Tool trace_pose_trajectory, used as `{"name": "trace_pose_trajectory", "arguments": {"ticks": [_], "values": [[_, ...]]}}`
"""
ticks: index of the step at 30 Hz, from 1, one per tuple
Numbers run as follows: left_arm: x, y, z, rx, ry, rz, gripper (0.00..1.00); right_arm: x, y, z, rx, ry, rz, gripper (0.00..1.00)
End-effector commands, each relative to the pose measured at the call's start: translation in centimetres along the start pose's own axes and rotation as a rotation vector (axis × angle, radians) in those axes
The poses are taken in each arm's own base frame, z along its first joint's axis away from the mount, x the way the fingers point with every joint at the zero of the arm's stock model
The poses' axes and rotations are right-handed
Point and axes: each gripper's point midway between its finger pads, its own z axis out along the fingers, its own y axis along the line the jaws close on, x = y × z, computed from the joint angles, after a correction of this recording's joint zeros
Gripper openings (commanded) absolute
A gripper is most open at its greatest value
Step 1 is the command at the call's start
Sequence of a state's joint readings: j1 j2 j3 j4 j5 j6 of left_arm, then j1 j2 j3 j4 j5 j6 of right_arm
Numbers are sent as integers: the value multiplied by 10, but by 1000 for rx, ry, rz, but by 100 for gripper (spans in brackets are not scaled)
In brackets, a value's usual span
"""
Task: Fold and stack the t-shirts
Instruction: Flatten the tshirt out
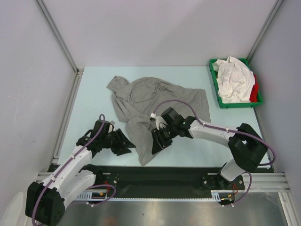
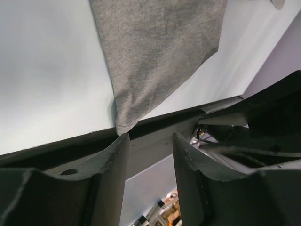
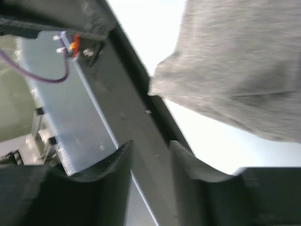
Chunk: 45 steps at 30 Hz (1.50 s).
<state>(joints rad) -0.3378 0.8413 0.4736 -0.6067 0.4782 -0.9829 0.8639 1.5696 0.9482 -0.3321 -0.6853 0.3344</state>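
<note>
Fig., overhead + both wrist views, as I see them from my station. Landmark = grey t-shirt: heather knit, soft and matte. It lies crumpled and only partly spread mid-table, on a pale, smooth top. One sleeve is bunched at its far-left corner, and the near end tapers to a rumpled point toward the arms. L gripper, black moulded plastic w/ curved fingers, sits just left of that near point. Its wrist cam shows the jaws partway open w/ nothing between them. The shirt's corner lies just past one fingertip; touching or not, I can't tell. R gripper, same build, is at the right edge of the shirt's near point. Its wrist cam shows the jaws likewise parted and the gap empty, w/ grey cloth to the upper right, clear of the fingers. Container: green tray, rigid plastic, rectangular, low-walled, well off to the shirt's far right. Inside are white t-shirts, heaped loose and creased above the rim. A red t-shirt shows at the heap's right side. A black rail runs along the table edge, just nearer than the shirt's point.
</note>
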Motion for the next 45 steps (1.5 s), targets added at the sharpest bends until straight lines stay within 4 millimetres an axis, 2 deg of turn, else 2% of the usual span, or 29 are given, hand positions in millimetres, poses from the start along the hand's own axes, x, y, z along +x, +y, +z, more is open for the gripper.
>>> {"name": "trace_pose_trajectory", "arguments": {"ticks": [1, 3, 4, 5, 8, 10, 15, 20, 21, 25, 28, 31, 35, 39, 41, 45], "values": [[4, -16, 3, 100, 41, -26, 47, -15, -23, -9, 99, -47, 21, 39], [8, -11, 7, 93, 61, -31, 44, -28, -39, -9, 137, -85, 77, 29], [8, -10, 9, 94, 66, -30, 43, -33, -56, -8, 182, -102, 115, 27], [10, -6, 12, 83, 77, -31, 40, -38, -64, -8, 200, -120, 125, 26], [13, 4, 17, 57, 88, -45, 38, -47, -84, -1, 220, -132, 159, 25], [15, 12, 20, 35, 93, -57, 38, -48, -92, 3, 237, -125, 174, 24], [23, 26, 32, 30, 130, -98, 41, -30, -123, 11, 280, -120, 274, 24], [24, 29, 37, 14, 126, -104, 43, -5, -125, 6, 309, -100, 324, 23], [27, 29, 38, 13, 135, -101, 43, 3, -126, 4, 318, -99, 331, 23], [38, 33, 45, 4, 176, -112, 46, 14, -129, 2, 334, -100, 357, 24], [43, 38, 48, -15, 188, -124, 47, 14, -130, 3, 339, -106, 366, 24], [46, 45, 51, -30, 186, -159, 54, 9, -129, 3, 332, -124, 364, 24], [42, 41, 56, 0, 158, -173, 55, 4, -127, 1, 325, -144, 357, 24], [31, 39, 63, -9, 108, -124, 51, 1, -127, 1, 321, -157, 351, 24], [33, 39, 66, -7, 108, -108, 44, -1, -125, 1, 312, -163, 346, 24], [35, 50, 70, -28, 103, -101, 44, -4, -124, -1, 314, -176, 335, 24]]}}
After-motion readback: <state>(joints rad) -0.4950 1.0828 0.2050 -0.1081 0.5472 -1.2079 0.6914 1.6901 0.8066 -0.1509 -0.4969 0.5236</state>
